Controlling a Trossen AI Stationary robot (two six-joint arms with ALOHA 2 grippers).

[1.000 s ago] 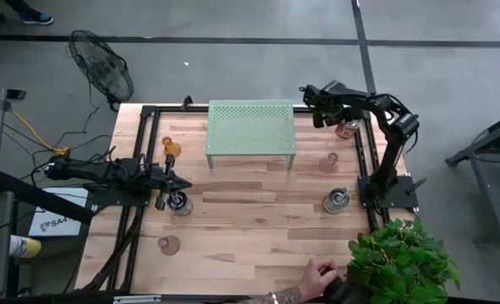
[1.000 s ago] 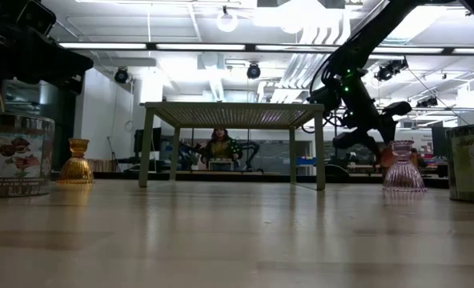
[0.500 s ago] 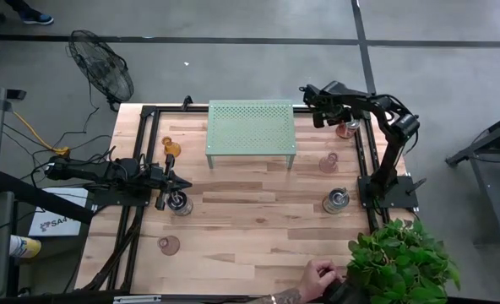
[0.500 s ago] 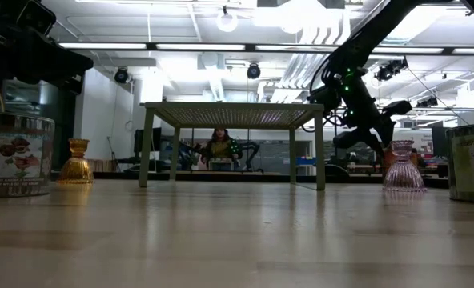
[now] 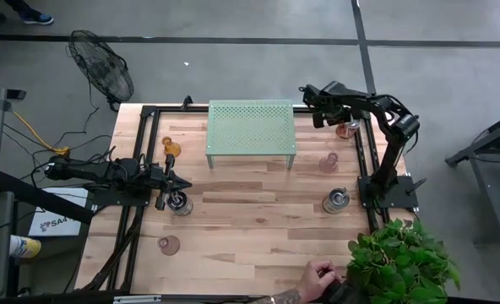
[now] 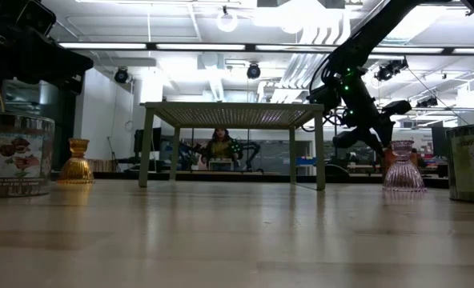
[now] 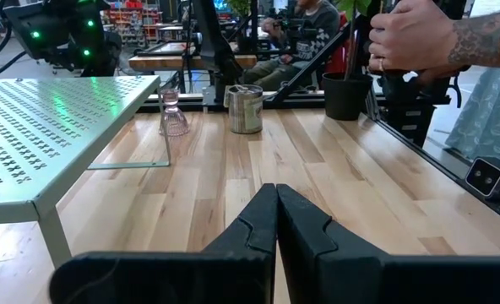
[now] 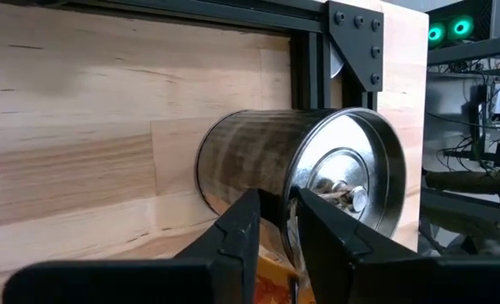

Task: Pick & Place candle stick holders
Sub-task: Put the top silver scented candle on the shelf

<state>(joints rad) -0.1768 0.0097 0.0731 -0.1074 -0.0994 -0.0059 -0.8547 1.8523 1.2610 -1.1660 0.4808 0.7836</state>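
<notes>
Overhead, my right gripper [image 5: 341, 127] sits at the table's [image 5: 258, 228] far right corner; its wrist view shows fingers closing on a tin can's [image 8: 301, 173] rim. Left gripper [image 7: 277, 221] is closed, empty.

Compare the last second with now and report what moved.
Almost nothing. The right tool, at the table's far right corner around a tin can's rim, only shifted slightly. The left tool stayed shut above the tin near the left edge. All holders kept their places.

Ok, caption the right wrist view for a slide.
Right gripper closing on the rim of a tin can near the table's corner bracket.
</notes>
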